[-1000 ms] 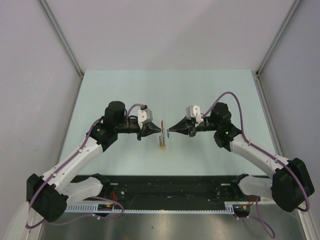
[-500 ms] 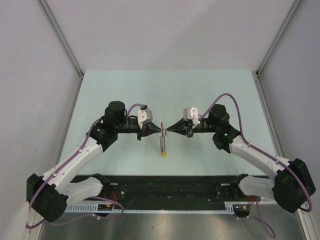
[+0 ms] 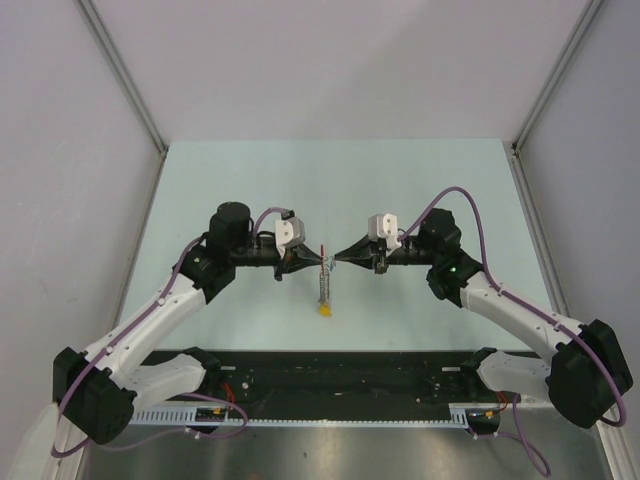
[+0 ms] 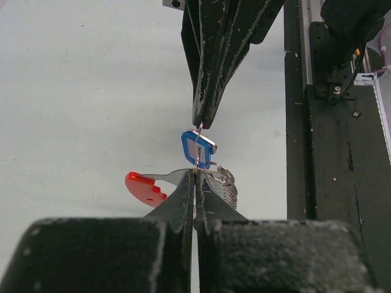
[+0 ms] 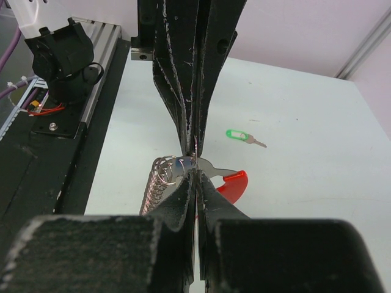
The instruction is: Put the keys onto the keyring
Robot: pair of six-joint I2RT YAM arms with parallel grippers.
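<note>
Since a second ago the right gripper (image 3: pixel 335 261) has closed in on the left gripper (image 3: pixel 318 258), and the keyring (image 3: pixel 323 285) is now reaching further toward the near edge, with almost nothing changing over the last half second. I am holding both arms stretched inward over the middle of the table (image 3: pixel 420 180), forearms roughly level and fingertips meeting nose to nose. The left fingers are pressing fully together, pinching the keyring's thin wire loop. The right fingers are likewise pressing together with no gap, and the blue key (image 4: pixel 197 148) is sitting at their tips. I am seeing the blue cap standing almost upright between the two sets of tips, leaning slightly. The keyring is hanging from the pinch above the table. In the top view its long axis is running straight toward the arm bases, with the yellow end (image 3: pixel 325 310) furthest out. Its red piece (image 4: pixel 143 187) is sticking out sideways, on the side away from the arm bases. The green key (image 5: pixel 237 134) is lying flat on the table well apart from the grippers, its blade pointing away from the cap, rightward in the right wrist view.
</note>
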